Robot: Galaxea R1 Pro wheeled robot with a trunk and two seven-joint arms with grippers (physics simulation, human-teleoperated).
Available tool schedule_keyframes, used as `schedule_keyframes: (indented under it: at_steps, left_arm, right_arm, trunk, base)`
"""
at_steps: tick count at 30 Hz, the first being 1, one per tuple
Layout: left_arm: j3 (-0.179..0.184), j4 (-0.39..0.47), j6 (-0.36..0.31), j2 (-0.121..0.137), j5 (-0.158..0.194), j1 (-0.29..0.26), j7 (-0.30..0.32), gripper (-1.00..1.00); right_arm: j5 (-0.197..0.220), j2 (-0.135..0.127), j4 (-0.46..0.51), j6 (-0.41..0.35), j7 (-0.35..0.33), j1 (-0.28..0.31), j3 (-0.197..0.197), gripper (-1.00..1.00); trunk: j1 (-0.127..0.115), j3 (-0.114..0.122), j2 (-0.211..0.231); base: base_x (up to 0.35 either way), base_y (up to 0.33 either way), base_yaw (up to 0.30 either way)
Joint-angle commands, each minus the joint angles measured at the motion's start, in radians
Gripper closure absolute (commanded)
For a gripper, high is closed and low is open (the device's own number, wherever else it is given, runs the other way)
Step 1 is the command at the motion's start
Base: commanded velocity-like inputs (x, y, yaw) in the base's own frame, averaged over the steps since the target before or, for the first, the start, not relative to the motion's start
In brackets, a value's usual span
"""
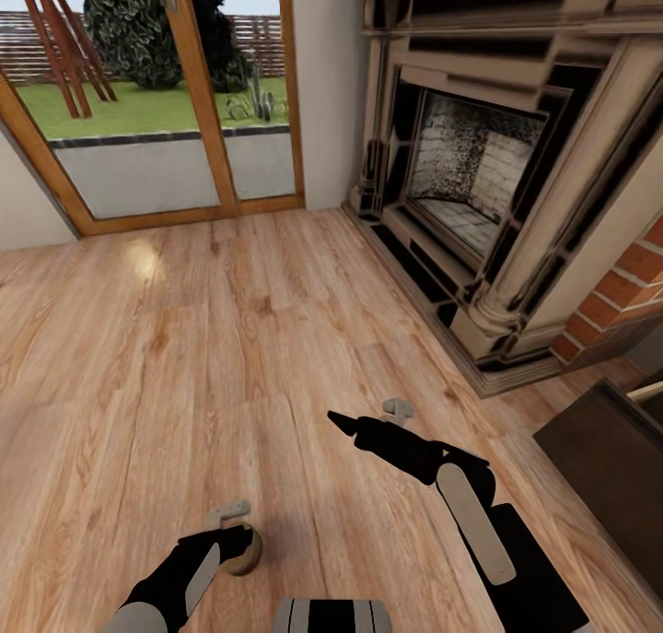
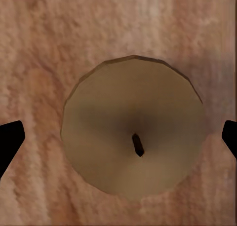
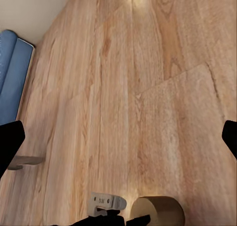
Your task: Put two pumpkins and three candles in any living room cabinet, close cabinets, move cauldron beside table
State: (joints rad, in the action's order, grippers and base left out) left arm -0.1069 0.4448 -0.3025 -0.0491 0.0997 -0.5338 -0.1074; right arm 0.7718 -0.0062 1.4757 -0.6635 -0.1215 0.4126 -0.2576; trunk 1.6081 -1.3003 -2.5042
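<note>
A squat beige-tan candle (image 2: 133, 137) with a short dark wick stands upright on the wood floor, low in the head view (image 1: 249, 557). My left gripper (image 1: 238, 543) hangs straight over it and is open. Its black fingertips (image 2: 10, 142) stand wide on either side of the candle, apart from it. My right gripper (image 1: 337, 420) hovers over bare floor further ahead, open and empty; its wrist view also catches the candle (image 3: 159, 211). A corner of the dark brown cabinet (image 1: 599, 449) shows at the right. The pumpkins, the cauldron and the table are out of view.
A large stone fireplace (image 1: 479, 172) with a raised hearth fills the right side, beside brick wall (image 1: 626, 292). Glass doors (image 1: 175, 89) to a garden stand ahead. A blue sofa (image 3: 12, 68) edges the floor (image 1: 184, 338) in the right wrist view.
</note>
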Motion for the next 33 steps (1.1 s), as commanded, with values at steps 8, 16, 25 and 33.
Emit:
schedule_keyframes:
  at_steps: [8,16,25,33]
  left_arm:
    - [0.0,0.0,0.0,0.0,0.0,0.0,0.0,-1.0]
    - [0.0,0.0,0.0,0.0,0.0,0.0,0.0,-1.0]
    - [0.001,0.0,0.0,-0.001,-0.001,0.0,0.0,-1.0]
    - [0.003,0.0,0.0,-0.002,-0.001,0.0,0.0,-1.0]
  right_arm:
    - [0.0,-0.001,0.0,-0.001,0.0,0.0,0.0,-1.0]
    - [0.001,0.0,-0.001,-0.001,0.0,0.0,0.0,-1.0]
    - [-0.001,0.003,-0.001,-0.001,0.0,0.0,0.0,-1.0]
    - [-0.004,0.005,-0.001,0.001,0.0,0.0,0.0,-1.0]
  trunk:
    - [0.001,-0.008,0.0]
    - [0.004,-0.031,-0.002]
    - [0.005,-0.043,-0.003]
    - [0.005,-0.043,-0.003]
  base:
    - [0.025,0.0,0.0]
    - [0.001,0.0,0.0]
    - [0.0,0.0,0.0]
    - [0.0,0.0,0.0]
